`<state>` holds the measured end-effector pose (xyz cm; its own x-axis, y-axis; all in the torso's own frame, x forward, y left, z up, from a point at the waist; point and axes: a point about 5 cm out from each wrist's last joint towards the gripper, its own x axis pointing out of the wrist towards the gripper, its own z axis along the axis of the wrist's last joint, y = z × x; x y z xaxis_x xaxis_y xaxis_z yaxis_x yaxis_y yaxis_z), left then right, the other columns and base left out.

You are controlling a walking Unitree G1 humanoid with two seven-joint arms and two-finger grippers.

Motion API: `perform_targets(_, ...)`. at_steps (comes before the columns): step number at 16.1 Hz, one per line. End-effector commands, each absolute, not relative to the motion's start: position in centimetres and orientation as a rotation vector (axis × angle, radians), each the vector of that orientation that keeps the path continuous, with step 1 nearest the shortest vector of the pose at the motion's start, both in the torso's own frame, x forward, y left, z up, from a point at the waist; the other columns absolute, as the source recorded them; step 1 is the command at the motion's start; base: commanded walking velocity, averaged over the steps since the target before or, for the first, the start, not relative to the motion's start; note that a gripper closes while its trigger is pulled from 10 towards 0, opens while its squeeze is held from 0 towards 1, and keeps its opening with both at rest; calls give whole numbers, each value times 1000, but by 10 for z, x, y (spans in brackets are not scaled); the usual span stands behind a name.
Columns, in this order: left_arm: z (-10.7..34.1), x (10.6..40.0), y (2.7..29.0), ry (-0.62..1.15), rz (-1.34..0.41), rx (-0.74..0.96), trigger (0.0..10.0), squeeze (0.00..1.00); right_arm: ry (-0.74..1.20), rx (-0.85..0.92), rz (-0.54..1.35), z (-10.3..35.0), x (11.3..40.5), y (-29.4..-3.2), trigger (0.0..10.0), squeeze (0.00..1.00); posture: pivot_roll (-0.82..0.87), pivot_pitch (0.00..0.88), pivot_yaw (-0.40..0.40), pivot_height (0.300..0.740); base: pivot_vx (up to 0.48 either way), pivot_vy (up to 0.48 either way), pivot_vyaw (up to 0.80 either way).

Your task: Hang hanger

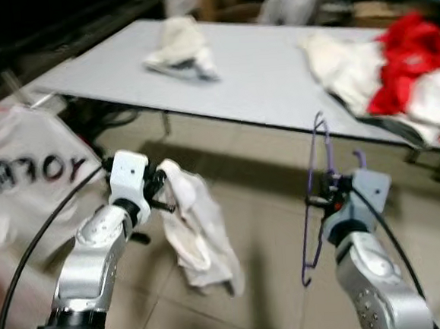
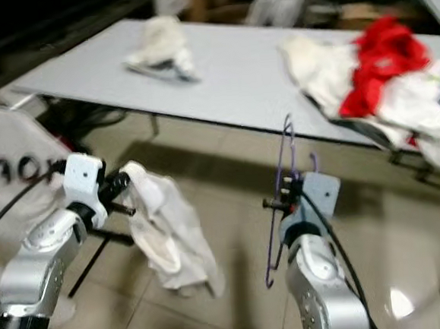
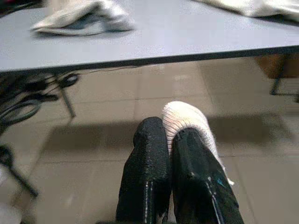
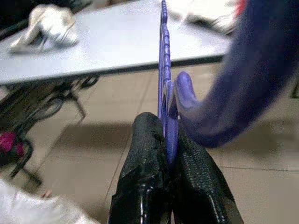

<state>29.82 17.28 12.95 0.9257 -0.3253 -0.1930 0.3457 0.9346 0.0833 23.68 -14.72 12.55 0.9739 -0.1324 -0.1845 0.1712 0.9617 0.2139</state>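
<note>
A purple hanger (image 1: 314,195) stands on edge above the tiled floor, its hook (image 1: 359,157) curling by the wrist. My right gripper (image 1: 323,196) is shut on the hanger's frame (image 4: 164,93), the black fingers (image 4: 145,154) pinching the thin purple bar. My left gripper (image 1: 161,193) is shut on a white garment (image 1: 199,238) that dangles limp from it toward the floor. In the left wrist view the cloth (image 3: 187,122) bulges out between the two fingers (image 3: 147,154).
A long grey table (image 1: 259,77) runs across ahead, its near edge just beyond both grippers. On it lie a crumpled white cloth (image 1: 180,46) and a red and white clothes pile (image 1: 403,74). A white printed garment (image 1: 22,172) hangs at the left. Cables (image 3: 23,100) lie under the table.
</note>
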Motion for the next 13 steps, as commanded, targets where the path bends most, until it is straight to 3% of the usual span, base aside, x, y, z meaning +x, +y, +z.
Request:
perform_targets(1,136,301,163,155,-373,120,10000,0,173,243,-185,128,234,-146,10000,0,-148,22,80,740,0,454,-800)
perform_targets(10,135,302,164,154,-352,108,10000,0,173,210,-145,128,238,-149,10000,0,-153,0,78,740,0,453,-800)
perform_targets(13,132,301,166,158,-323,100,10000,0,162,192,-158,124,248,-165,10000,0,-141,0,60,740,0,420,-175)
